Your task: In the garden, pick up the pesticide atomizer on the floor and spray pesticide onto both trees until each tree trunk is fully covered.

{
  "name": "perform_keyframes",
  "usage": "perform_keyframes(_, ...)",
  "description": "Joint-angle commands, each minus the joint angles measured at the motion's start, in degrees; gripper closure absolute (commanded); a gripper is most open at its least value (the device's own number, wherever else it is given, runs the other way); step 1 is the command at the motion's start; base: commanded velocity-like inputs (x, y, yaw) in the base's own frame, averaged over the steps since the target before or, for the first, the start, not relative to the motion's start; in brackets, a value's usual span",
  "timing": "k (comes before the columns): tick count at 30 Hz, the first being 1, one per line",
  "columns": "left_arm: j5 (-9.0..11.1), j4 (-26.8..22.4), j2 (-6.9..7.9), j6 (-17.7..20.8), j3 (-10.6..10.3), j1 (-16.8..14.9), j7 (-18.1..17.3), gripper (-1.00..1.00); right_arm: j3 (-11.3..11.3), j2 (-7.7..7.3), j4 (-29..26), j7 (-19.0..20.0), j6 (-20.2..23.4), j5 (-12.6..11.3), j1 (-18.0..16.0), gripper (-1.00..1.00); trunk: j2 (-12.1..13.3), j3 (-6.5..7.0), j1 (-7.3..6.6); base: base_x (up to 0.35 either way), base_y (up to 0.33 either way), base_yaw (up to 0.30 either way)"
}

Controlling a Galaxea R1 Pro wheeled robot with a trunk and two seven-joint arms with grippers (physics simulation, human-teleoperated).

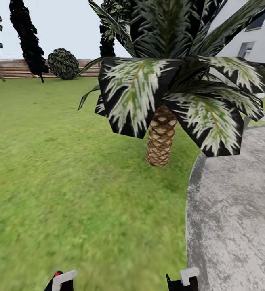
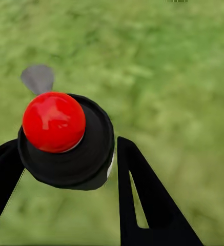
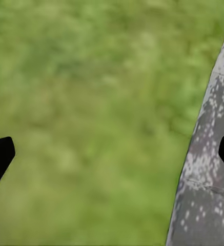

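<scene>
A wide lawn (image 1: 68,169) is seen under a pale sky, closed at the far edge by a slatted fence (image 1: 15,68). Along that edge, from the left, dark cone-shaped trees (image 1: 27,36) and a round bush (image 1: 63,63) are lined up. A palm (image 1: 161,137) with a scaly trunk stands mid-lawn, just beside the curved rim of the grey patio (image 1: 237,210) on the right, with a white building (image 1: 249,40) behind.

The atomizer (image 2: 65,138) is held in the left gripper (image 2: 65,169), its fingers clenched on either side of the black body under the red cap. The right gripper (image 3: 112,154) is released, with nothing between its fingers, over the lawn's border with the patio.

The pick-up is judged done; the robot appears to be travelling. The two pale leaning trunks must next be found and approached before spraying.
</scene>
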Motion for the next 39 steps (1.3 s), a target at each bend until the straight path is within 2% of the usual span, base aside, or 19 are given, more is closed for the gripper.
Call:
perform_keyframes(1,-0.34,0.04,-0.03,-0.18,0.21,-0.05,0.12,1.00,-0.21,0.01,0.04,-0.18,-0.15,0.50,-0.02,-1.00,-0.02,0.02,0.00,0.150,0.000,0.218)
perform_keyframes(12,-0.32,0.04,-0.01,-0.25,0.25,-0.05,0.12,1.00,-0.21,0.01,0.02,-0.18,-0.15,0.50,-0.02,-1.00,-0.02,0.68,0.00,0.285,0.087,0.218)
perform_keyframes(39,-0.24,0.04,-0.01,-0.25,0.29,-0.05,0.12,1.00,-0.20,0.01,0.02,-0.18,-0.15,0.50,-0.02,-1.00,-0.02,2.31,0.00,0.303,0.156,0.218)
